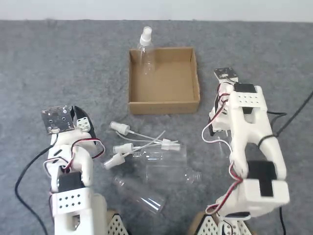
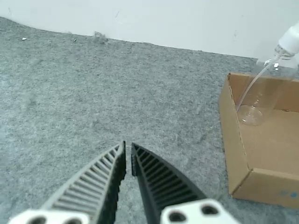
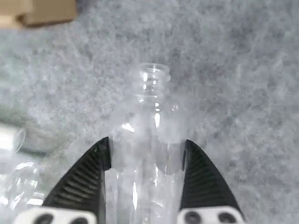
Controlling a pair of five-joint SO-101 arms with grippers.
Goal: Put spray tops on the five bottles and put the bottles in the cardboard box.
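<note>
Bottle [image 3: 153, 109] gripped in right pincer [image 3: 147, 141], neck past tips

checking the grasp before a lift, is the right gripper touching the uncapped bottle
Touching. The right wrist view shows the right gripper with one finger against each side of the uncapped bottle, and no gap on either side.
</note>
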